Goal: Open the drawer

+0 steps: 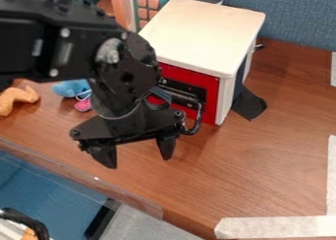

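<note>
The gripper [136,154] hangs low over the wooden table, left of centre, with its two fingers spread and nothing between them. Behind it and to its right stands a small white-topped cabinet [205,30] with a red front [211,89]. A dark handle-like loop [195,123] shows at the gripper's right side, low by the red front; whether they touch, I cannot tell. The arm hides the left part of the front, and how far the drawer stands out is unclear.
Behind the arm at left lie an orange toy [17,98] and a blue plush toy [69,88]. A teal toy with pink buttons [146,5] stands behind the cabinet. Black cloth [249,104] lies at its right. White tape [275,227] marks the table's front right.
</note>
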Available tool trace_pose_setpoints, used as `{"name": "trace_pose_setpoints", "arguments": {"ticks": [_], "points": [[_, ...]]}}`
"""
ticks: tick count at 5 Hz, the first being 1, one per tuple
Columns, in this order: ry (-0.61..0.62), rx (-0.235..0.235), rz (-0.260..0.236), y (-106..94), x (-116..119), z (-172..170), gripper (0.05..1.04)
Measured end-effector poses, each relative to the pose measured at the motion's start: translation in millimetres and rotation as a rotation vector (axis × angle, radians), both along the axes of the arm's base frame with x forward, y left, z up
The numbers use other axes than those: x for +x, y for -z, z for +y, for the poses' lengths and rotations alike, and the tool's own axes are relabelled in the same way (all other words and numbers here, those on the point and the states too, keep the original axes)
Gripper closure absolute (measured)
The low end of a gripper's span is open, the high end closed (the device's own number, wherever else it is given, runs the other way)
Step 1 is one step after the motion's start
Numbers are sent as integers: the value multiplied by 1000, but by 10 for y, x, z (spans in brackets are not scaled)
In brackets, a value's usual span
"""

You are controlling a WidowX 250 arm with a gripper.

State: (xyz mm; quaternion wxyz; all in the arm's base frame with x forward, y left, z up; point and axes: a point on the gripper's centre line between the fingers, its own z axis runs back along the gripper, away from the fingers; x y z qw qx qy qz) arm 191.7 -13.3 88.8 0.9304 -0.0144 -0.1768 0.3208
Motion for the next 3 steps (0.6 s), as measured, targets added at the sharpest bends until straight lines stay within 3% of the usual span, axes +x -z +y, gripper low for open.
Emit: {"name": "trace_pose_setpoints", "arguments": {"ticks": [3], "points": [[-388,-1,-82,27,340,27,85]]}}
